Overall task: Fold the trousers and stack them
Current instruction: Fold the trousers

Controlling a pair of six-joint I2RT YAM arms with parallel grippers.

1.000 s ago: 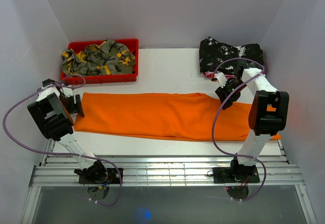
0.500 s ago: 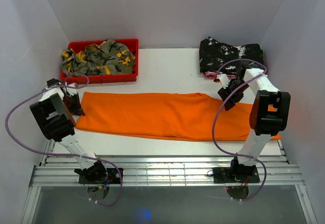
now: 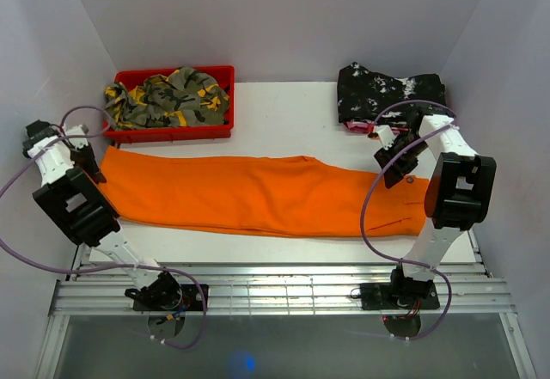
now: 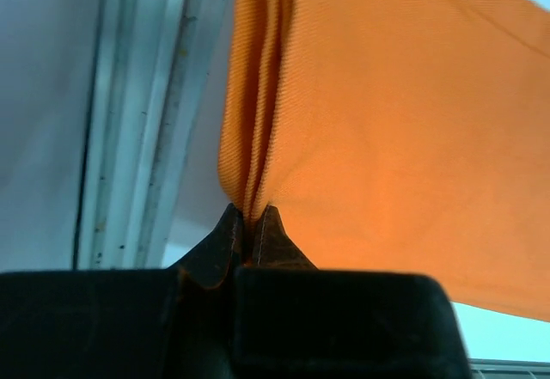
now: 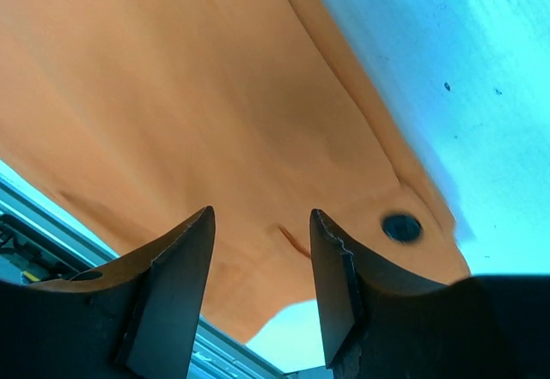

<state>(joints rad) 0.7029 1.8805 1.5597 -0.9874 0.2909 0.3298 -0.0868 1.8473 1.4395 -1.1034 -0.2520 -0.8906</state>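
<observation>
Trousers (image 3: 258,194) lie stretched out; my left gripper (image 4: 249,223) is clamped on their leg-end edge, and my right gripper (image 5: 260,224) hovers half-open over the waist end.

2 arms, same build: left arm (image 3: 76,210), right arm (image 3: 455,192), with white links and boxy black joint housings. 1 purple cable (image 3: 362,224) looping off each. black bases (image 3: 159,297) at 6 o'clock. right gripper (image 5: 260,216): black tapered fingers (image 5: 176,284), notched inner edges.

Bare table (image 3: 284,108) at upper centre, between red bin (image 3: 172,131) upper left and black speckled garment (image 3: 387,91) upper right, permits passage; trousers (image 3: 258,194) span mid-frame.
</observation>
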